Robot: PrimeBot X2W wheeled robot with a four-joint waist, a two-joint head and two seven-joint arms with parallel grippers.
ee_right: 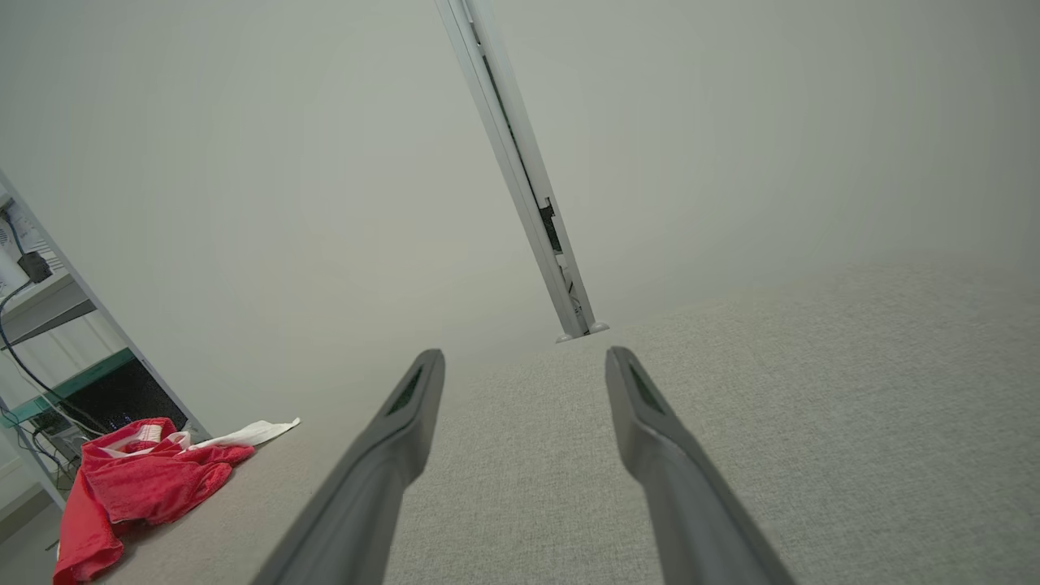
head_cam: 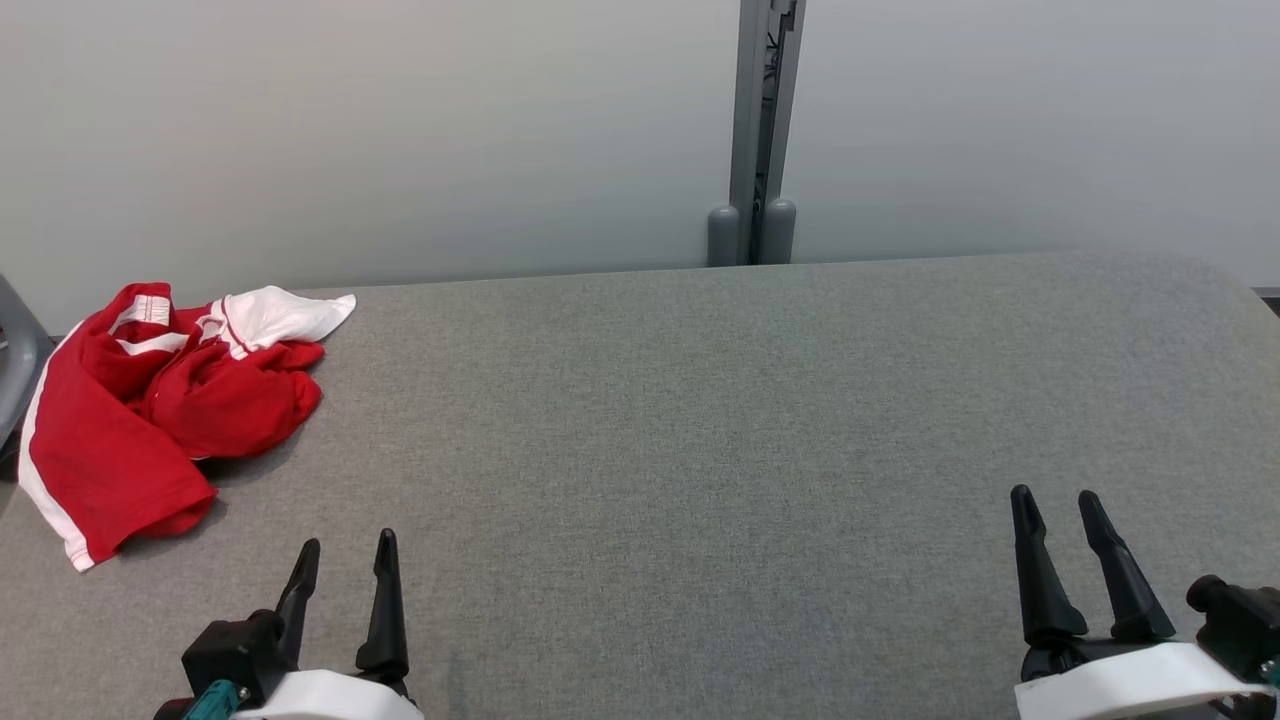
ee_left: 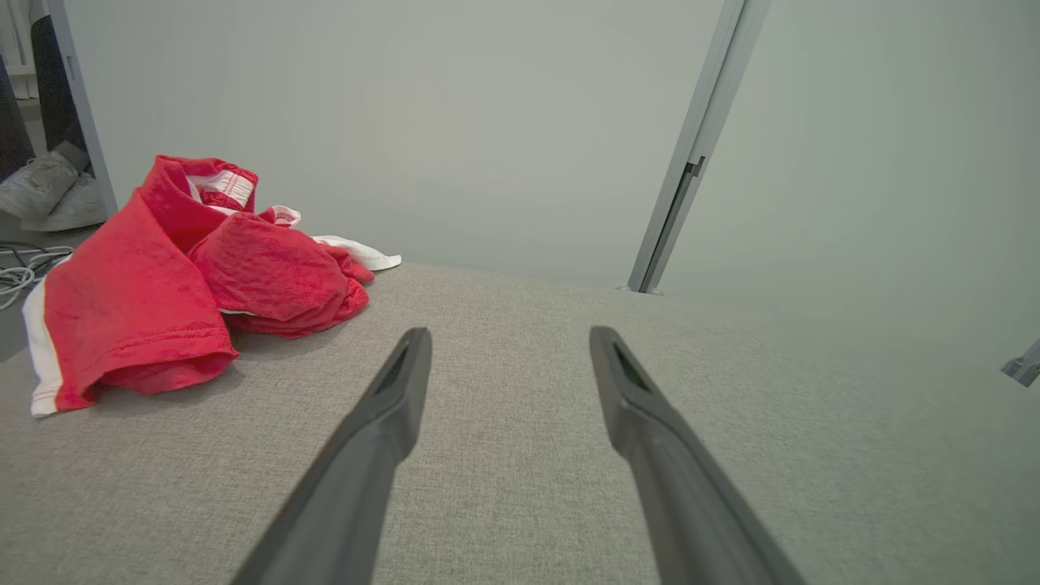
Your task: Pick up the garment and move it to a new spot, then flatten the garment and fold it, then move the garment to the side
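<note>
The crumpled red garment (head_cam: 100, 450) lies ahead-left of the left gripper (head_cam: 348, 540); it and the right gripper (head_cam: 1053, 495) hold their fingers apart, empty.

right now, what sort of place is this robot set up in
Likely a lab or test bay rather than a home: a grey fabric-covered table backed by plain partition panels joined by a metal post, with loose cables off to one side.

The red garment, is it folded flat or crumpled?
Crumpled: the garment lies bunched in uneven lumps on the table, far left.
</note>
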